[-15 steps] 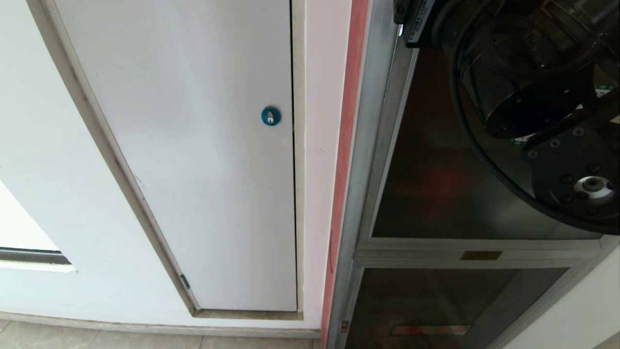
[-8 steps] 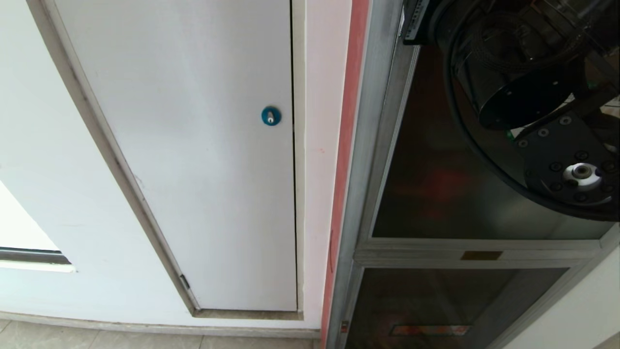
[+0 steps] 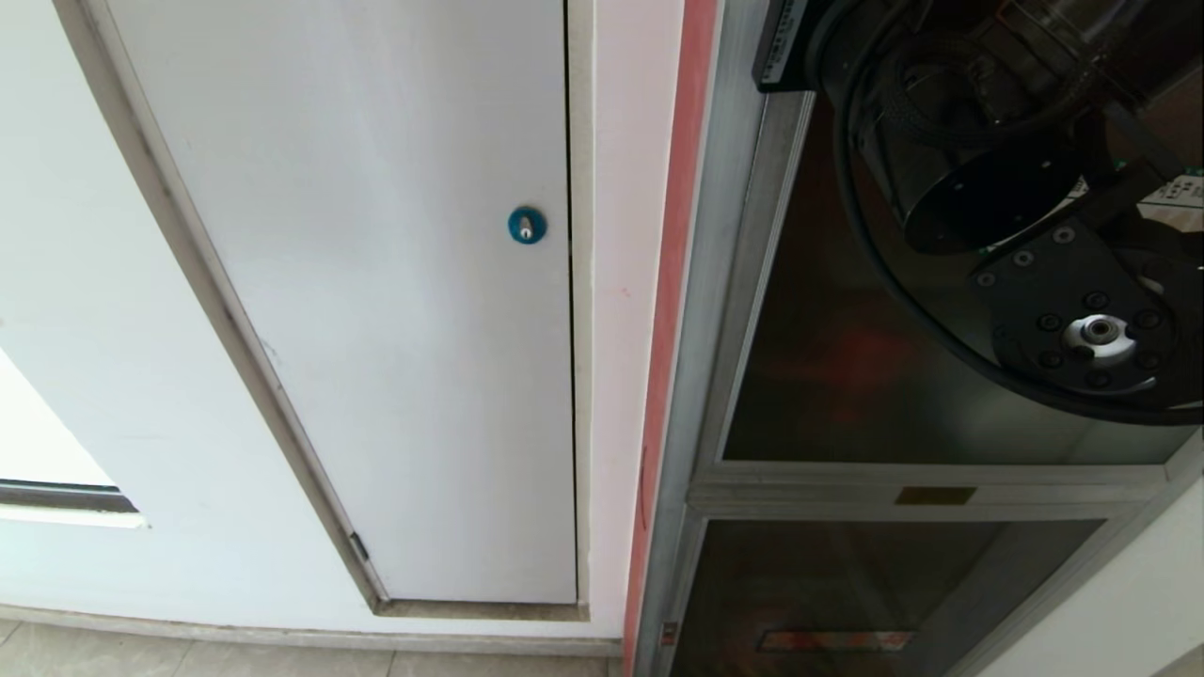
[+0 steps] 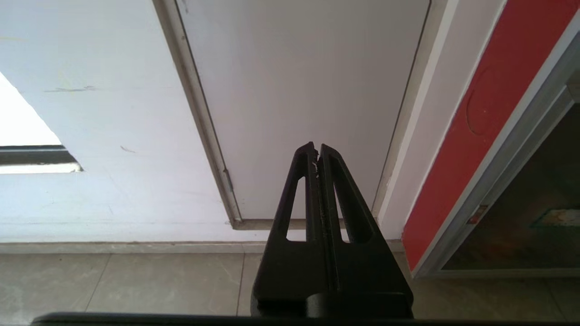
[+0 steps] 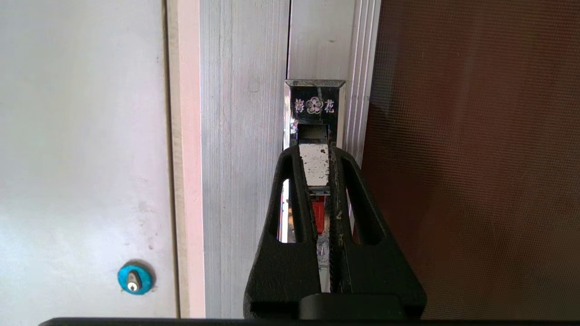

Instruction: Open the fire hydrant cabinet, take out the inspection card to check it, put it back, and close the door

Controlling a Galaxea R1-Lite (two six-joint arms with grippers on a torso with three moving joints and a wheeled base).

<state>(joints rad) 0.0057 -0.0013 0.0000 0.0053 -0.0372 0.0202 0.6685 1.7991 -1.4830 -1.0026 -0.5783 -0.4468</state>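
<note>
Right wrist view: the right pincer (image 5: 317, 156) is clamped on the chrome latch tab (image 5: 314, 164) at the door (image 5: 471, 158) edge of the fire hydrant cabinet (image 5: 244, 158); the door is seen flush, not yet opened. Risk noted: the hold is narrow, at the tab's tip only, so slipping off the smooth metal is likely if the pull is angled. The inspection card is not seen. The left pincer (image 4: 317, 151) is held together, parked low near the white panel door (image 4: 299, 90).

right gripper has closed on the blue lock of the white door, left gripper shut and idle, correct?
Not the blue lock. The right wrist view shows the right gripper shut on the cabinet door's latch. The left gripper is shut and idle, as you said.
</note>
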